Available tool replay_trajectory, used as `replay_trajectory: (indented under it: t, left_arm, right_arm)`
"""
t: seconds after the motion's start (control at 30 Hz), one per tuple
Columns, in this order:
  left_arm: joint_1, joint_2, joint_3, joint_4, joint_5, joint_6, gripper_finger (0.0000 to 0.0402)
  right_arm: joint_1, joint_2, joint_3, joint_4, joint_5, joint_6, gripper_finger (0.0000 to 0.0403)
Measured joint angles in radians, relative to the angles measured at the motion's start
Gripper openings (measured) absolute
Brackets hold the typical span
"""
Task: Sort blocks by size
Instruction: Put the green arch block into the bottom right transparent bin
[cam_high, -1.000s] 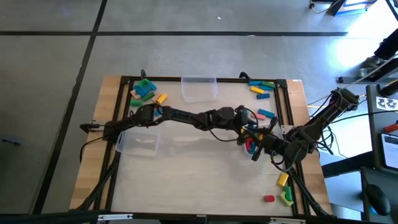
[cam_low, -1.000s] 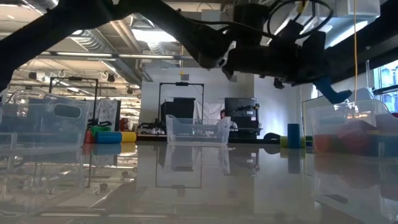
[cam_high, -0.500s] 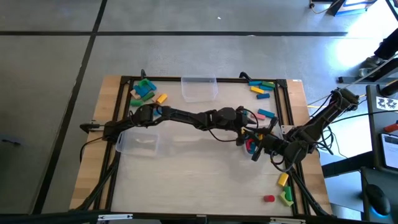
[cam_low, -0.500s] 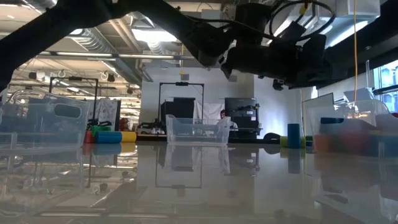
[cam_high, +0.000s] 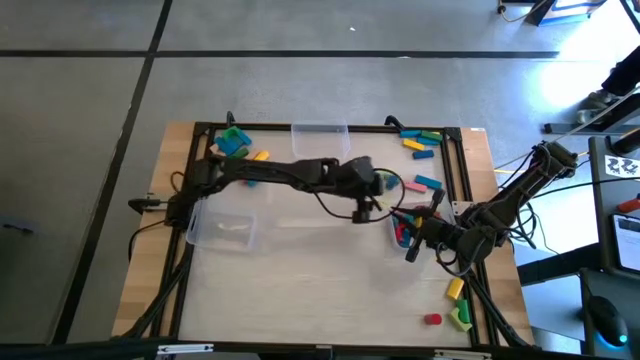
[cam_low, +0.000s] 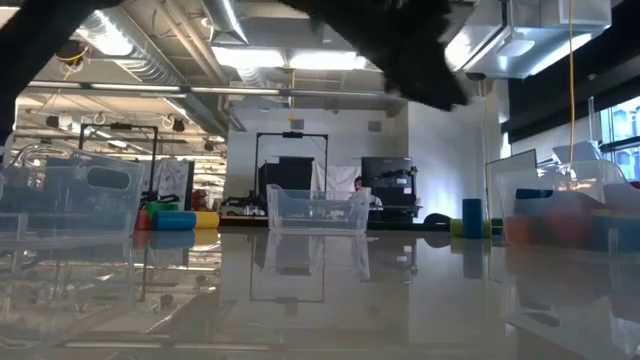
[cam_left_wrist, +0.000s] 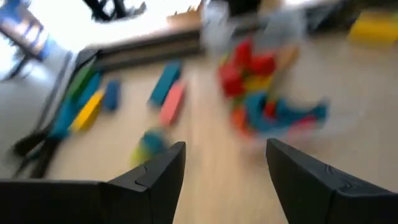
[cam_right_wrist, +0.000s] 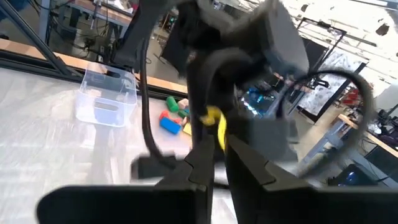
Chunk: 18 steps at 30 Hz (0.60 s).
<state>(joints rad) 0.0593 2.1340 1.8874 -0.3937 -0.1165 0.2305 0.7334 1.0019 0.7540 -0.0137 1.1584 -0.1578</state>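
My left gripper (cam_high: 370, 207) hangs open above the table's middle, just left of a clear bin (cam_high: 402, 232) that holds red, blue and orange blocks (cam_left_wrist: 261, 93). Nothing is between its fingers (cam_left_wrist: 166, 169). Loose blocks lie on the table beyond it: a blue one (cam_left_wrist: 165, 81), a pink one (cam_left_wrist: 173, 102) and a yellow one (cam_left_wrist: 87, 109). My right gripper (cam_high: 410, 247) waits shut on the near side of that bin, its fingers (cam_right_wrist: 202, 163) level and empty. More blocks lie at the far left (cam_high: 232, 145), far right (cam_high: 420, 140) and near right (cam_high: 455, 290).
Another clear bin (cam_high: 320, 140) stands at the far edge's middle and a third (cam_high: 222, 225) at the left. A black metal frame (cam_high: 190, 180) rims the table. In the low view the right bin (cam_low: 565, 205) stands close, with the left arm (cam_low: 420, 60) dark overhead.
My left gripper has risen from above the right-hand bin and drawn back toward the table's left, tipping up from a steep downward slant. The blue block that hung under it over that bin a second ago no longer shows there. My right arm has kept still.
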Motion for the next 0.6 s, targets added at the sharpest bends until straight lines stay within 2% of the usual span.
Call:
replay_trajectory:
  t: [0.17,0.3,0.43,0.6]
  left_arm:
    - [-0.008,-0.114,-0.001,-0.345,-0.176,0.031,0.0219]
    - [-0.003,-0.222,-0.001,-0.55,-0.266,-0.004,0.0219]
    - [0.02,-0.328,-0.001,-0.698,-0.329,-0.062,0.0219]
    - [0.084,-0.455,-0.001,-0.827,-0.425,-0.147,0.0219]
  right_arm:
    - [0.0,0.0,0.0,-0.004,0.0,0.0,0.004]
    - [-0.001,0.0,0.0,-0.014,0.0,0.045,0.004]
    - [-0.001,0.001,0.001,-0.021,-0.003,0.076,0.004]
    - [-0.001,0.002,0.001,-0.051,-0.064,0.135,0.004]
